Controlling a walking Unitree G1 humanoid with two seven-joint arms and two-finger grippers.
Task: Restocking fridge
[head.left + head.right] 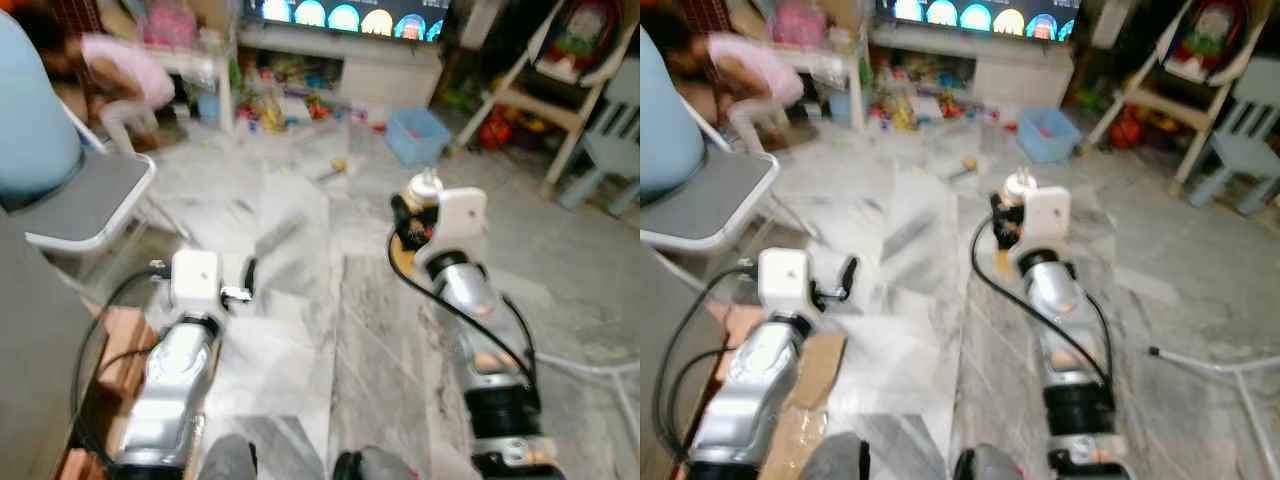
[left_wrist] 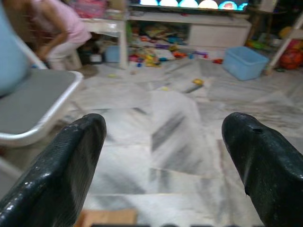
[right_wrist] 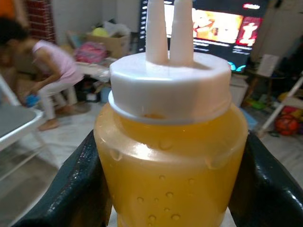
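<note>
My right gripper [image 1: 412,232] is shut on a squeeze bottle [image 3: 170,156] of yellow-orange liquid with a white twin-nozzle cap [image 3: 169,78]. The bottle stands upright between the black fingers [image 3: 75,189], held out over the marble floor; its cap [image 1: 425,186] peeks above the wrist. My left gripper [image 2: 163,142] is open, with nothing between its two black fingers [image 2: 71,156], and it points across the floor. The left arm's white wrist [image 1: 195,277] hangs over the floor near a cardboard box.
A grey-seated white chair [image 1: 85,205] stands at the left. A person in pink [image 1: 120,75] crouches at the back left. Toys litter the floor by a TV stand [image 1: 345,60]; a blue bin [image 1: 415,133] sits in front of it. A high chair [image 1: 570,70] is at the right. Cardboard [image 1: 125,345] lies at lower left.
</note>
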